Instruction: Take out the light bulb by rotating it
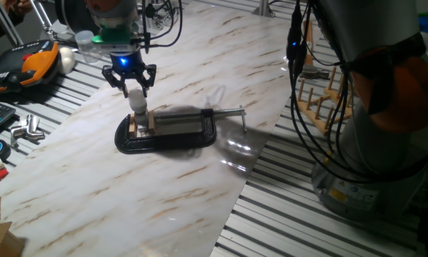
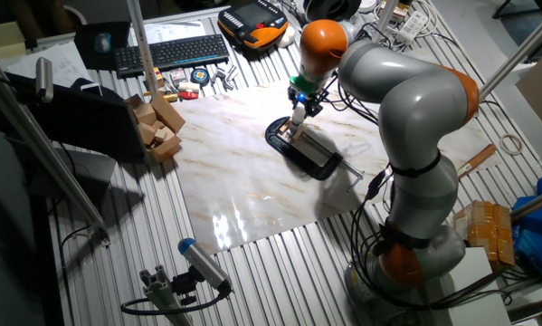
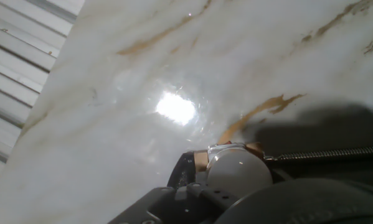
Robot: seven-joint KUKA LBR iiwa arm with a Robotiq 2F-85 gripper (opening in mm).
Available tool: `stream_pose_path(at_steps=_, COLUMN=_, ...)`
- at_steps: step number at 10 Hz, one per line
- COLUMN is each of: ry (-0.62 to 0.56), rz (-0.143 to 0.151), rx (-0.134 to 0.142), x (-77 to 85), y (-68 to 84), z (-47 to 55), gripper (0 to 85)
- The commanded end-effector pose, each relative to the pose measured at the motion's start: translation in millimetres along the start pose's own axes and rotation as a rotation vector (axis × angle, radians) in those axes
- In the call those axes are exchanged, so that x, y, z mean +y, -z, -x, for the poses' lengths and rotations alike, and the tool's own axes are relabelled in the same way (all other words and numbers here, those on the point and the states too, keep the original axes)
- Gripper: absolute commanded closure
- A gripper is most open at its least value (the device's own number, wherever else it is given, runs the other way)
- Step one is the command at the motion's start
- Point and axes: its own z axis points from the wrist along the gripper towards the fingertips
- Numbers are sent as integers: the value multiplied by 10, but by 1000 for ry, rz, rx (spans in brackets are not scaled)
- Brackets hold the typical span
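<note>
1 hand point(image 1: 134, 91) around 1 light bulb point(image 1: 137, 101), 1 clamp point(image 1: 172, 128).

A robotics lab bench: a slatted aluminium table point(image 2: 280, 272) carrying a marble-patterned board point(image 2: 243, 172), a keyboard point(image 2: 171, 52), an orange teach pendant point(image 2: 252, 20), loose cables point(image 2: 379, 240) and a black clamp point(image 1: 167, 132) fixed for testing

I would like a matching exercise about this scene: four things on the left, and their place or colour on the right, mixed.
1. light bulb
2. clamp
3. keyboard
4. wooden blocks

a. black, lying on the marble board
b. at the marble board's edge
c. between the gripper's fingers
d. on the slatted table beyond the board

Pairs: 1-c, 2-a, 3-d, 4-b
</note>
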Motion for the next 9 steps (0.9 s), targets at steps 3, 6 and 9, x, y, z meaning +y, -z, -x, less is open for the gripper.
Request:
stream_pose_path(at_steps=3, ry=-19, rz=6, rx=2, x=3, y=-10, z=0, gripper=0)
stream_pose_path(at_steps=6, ry=-54, rz=6, rx=17, x=-2, y=-68, z=9, gripper=0)
stream_pose_path(at_steps=9, ry=-50, rz=17, rx=30, x=-19, y=-143, z=15, gripper=170)
